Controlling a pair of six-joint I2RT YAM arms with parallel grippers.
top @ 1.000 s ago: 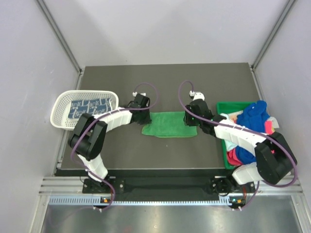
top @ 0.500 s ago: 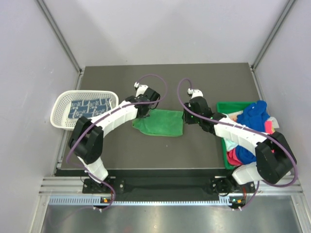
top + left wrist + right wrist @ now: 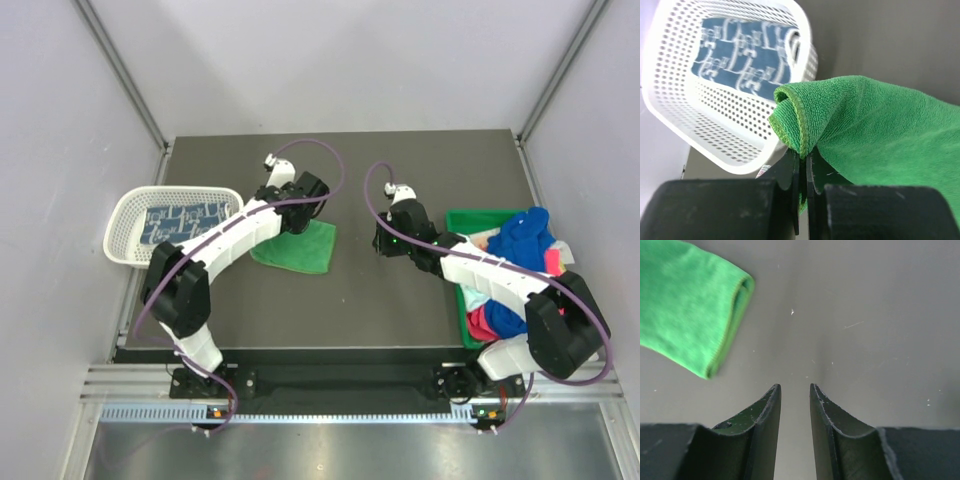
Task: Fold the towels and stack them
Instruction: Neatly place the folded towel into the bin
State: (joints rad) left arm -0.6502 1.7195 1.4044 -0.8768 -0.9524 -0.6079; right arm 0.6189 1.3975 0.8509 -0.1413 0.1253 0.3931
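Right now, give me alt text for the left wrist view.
The left gripper is shut on a bunched edge of the green towel, which drapes away to the right. Behind it, a white mesh basket holds a blue-and-white patterned towel.

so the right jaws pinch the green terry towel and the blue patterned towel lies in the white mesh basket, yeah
No, the left jaws pinch the green terry towel, per the left wrist view; the right jaws are open. The rest holds.

The green towel (image 3: pixel 875 125) runs off the left wrist view's right edge.
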